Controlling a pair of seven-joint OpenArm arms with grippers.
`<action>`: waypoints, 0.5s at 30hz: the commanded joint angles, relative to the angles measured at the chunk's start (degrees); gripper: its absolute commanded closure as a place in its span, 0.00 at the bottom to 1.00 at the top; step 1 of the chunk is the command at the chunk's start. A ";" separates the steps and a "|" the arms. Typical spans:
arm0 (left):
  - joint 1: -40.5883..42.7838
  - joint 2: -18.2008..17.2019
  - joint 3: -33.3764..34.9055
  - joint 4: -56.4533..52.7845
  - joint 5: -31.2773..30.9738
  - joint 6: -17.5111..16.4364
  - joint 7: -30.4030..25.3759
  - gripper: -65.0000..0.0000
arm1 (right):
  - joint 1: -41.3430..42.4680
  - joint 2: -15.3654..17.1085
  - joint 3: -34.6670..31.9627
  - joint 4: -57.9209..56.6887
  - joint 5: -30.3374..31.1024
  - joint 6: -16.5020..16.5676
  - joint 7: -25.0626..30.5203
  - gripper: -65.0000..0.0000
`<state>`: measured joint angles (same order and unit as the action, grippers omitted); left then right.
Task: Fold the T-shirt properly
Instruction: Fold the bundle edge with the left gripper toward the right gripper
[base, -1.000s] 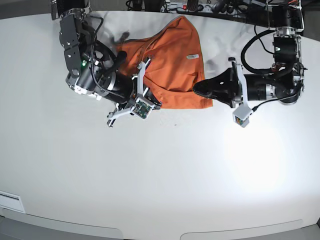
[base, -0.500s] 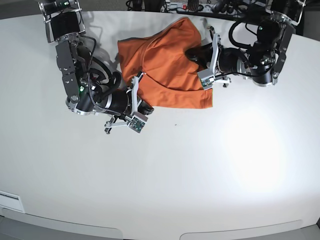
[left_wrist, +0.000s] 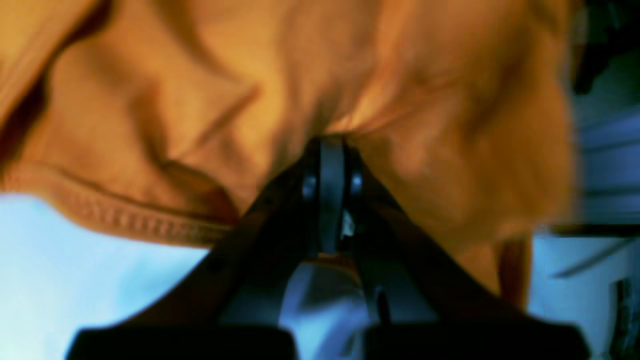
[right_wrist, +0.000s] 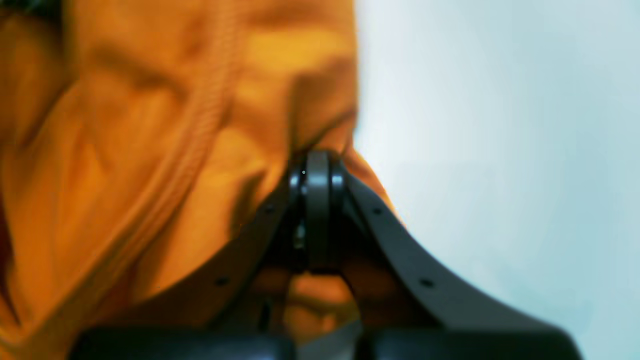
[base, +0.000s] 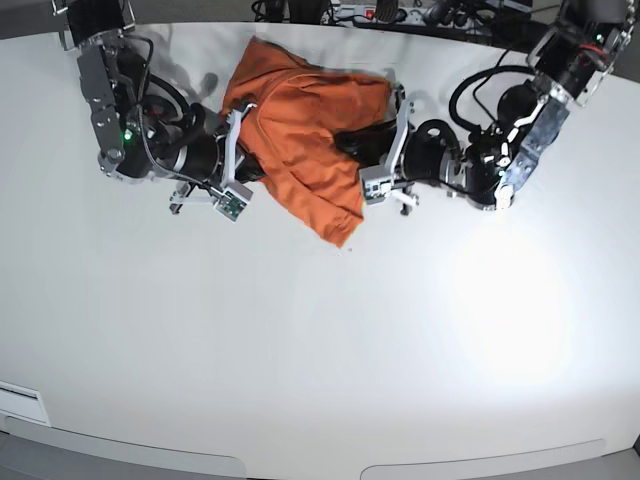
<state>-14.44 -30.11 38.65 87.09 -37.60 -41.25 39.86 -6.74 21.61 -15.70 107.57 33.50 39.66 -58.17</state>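
The orange T-shirt (base: 305, 125) lies bunched at the far middle of the white table (base: 320, 340), stretched between both grippers, with one corner trailing toward me (base: 343, 232). On the base view's right, my left gripper (base: 352, 140) is shut on the shirt's right part. The left wrist view shows its jaws pinched together on gathered fabric (left_wrist: 327, 145), near a stitched hem (left_wrist: 125, 220). My right gripper (base: 248, 152), on the base view's left, is shut on the shirt's left edge. Its jaws also meet on cloth in the right wrist view (right_wrist: 317, 157), beside a seam (right_wrist: 200, 135).
Black cables and a power strip (base: 380, 14) run along the table's far edge. A small white label (base: 20, 402) sits at the near left. The table's curved front edge (base: 300, 468) is at the bottom. Both arm bodies flank the shirt.
Both arms have swung to the left, my right one also toward the far edge, dragging the shirt with them. The shirt has bunched narrower, and one corner now trails toward me.
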 joint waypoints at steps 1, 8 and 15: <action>-1.79 0.48 1.53 -3.15 10.23 1.25 5.16 1.00 | -0.92 0.35 0.92 2.40 1.22 0.34 0.46 1.00; -11.10 11.43 6.45 -12.81 18.03 1.25 -3.78 1.00 | -10.21 0.26 8.52 9.79 1.01 0.34 1.64 1.00; -20.72 16.85 5.42 -10.45 15.58 1.25 2.49 1.00 | -11.82 0.13 15.41 10.14 1.05 0.34 3.34 1.00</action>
<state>-33.10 -13.26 44.91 75.70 -22.09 -40.91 43.40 -18.92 21.21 -0.64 116.53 33.69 39.70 -55.94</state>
